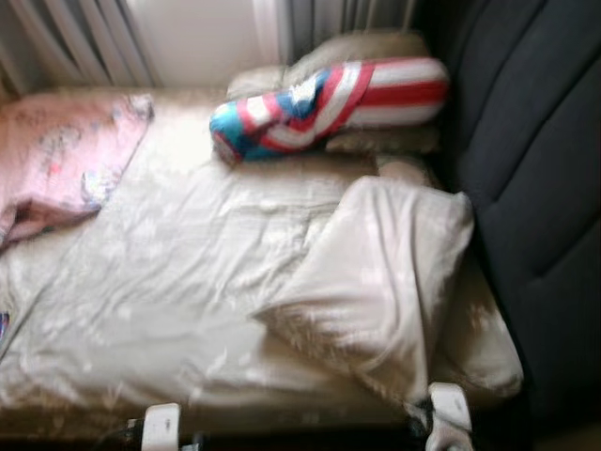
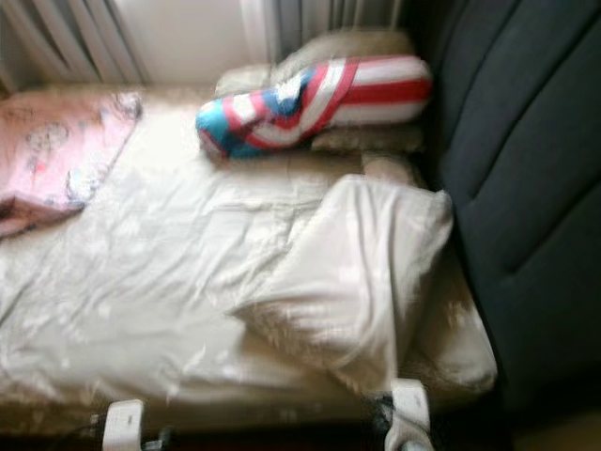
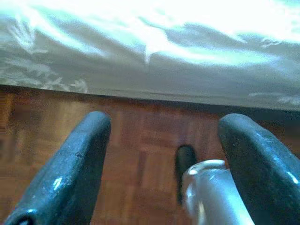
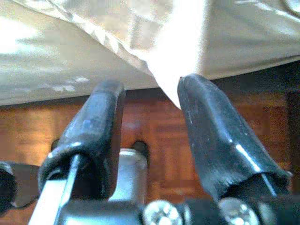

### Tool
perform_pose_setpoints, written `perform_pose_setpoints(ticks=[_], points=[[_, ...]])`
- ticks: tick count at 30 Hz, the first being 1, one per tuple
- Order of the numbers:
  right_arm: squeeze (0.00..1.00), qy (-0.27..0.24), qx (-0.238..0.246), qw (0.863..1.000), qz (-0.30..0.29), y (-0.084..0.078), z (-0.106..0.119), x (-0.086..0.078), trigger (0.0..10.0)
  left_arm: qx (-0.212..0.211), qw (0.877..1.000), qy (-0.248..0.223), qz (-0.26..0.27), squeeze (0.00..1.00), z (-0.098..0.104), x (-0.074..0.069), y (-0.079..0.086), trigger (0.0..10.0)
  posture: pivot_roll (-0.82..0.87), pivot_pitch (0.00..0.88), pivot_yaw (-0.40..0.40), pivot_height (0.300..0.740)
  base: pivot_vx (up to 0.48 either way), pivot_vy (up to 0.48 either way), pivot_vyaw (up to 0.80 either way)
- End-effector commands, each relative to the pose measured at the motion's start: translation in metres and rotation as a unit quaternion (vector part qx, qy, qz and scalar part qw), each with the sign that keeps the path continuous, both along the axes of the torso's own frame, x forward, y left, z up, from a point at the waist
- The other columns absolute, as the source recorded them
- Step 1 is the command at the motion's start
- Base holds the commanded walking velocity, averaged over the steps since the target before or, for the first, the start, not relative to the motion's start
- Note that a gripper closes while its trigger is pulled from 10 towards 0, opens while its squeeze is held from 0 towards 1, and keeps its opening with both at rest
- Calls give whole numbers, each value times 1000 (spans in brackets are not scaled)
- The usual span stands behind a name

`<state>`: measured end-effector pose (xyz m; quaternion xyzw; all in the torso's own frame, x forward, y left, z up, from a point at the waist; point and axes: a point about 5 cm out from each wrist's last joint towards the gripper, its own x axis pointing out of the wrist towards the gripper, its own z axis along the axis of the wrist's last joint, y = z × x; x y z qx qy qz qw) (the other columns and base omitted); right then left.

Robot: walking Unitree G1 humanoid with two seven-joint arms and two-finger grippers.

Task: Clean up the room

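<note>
Curtains (image 1: pixel 84 42), grey and pleated, at far left behind the bed. Pink patterned blanket (image 1: pixel 66 155) bunched on the left part of the mattress, soft and rumpled, one edge hanging toward the near side. Cream bedsheet (image 1: pixel 178 282) across the middle, creased, faint leaf print, slight sheen. Striped bolster (image 1: pixel 329 103) further back and right of centre: long cylinder, red and white bands with a blue end, lying tilted against two beige pillows (image 1: pixel 362 47) near the wall. Cream pillow (image 1: pixel 376 272) nearer and to the right, plump, wrinkled, lying on the sheet with its near corner toward the bed edge. Dark padded headboard (image 1: pixel 535 188) at far right, upright, quilted in panels, just beside the pillow.

Left gripper (image 3: pixel 164 136): below the near bed edge, over wooden parquet floor (image 3: pixel 140 154). Fingers (image 3: pixel 75 164) spread wide apart, nothing between them. Sheet edge hanging just ahead. Silver part of the robot's own body and a small dark shape between the fingers and the floor, blurred, not identifiable.

Right gripper (image 4: pixel 150 98): low at the bed edge below the cream pillow. Fingers (image 4: pixel 211 122) partly parted. Pale fabric corner (image 4: pixel 180 56) hanging down to the gap, touching the tip of one finger; cannot tell whether pinched. White arm ends (image 1: pixel 449 406) at the bottom of the head views, one on each side, close to the mattress edge.
</note>
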<state>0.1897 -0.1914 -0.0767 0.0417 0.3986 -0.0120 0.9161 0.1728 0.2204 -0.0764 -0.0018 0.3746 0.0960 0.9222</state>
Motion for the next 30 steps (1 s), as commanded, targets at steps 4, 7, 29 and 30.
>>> perform_pose_setpoints(ticks=[4, 7, 29, 30], points=[[0, 4, -8, 1000, -13, -10, -1, -6, 10000, -5, 1000, -1, -4, 0, -1, 1, -4, 10000, -46, 87, 11, 740, 0, 0, 0], [0, -9, -10, 1000, -18, -11, 0, -5, 10000, -6, 1000, -10, -6, 0, 1, 3, -4, 10000, -48, 89, 9, 740, 0, 0, 0], [0, -117, 23, 992, -36, -12, 12, -2, 10000, 14, 961, -266, -74, 0, 65, 56, -10, 10000, -96, 100, 4, 740, 0, 0, 0], [0, -120, 22, 992, -39, -13, 12, -3, 10000, 15, 959, -272, -75, 0, 66, 53, -10, 10000, -102, 101, 2, 740, 0, 0, 0]])
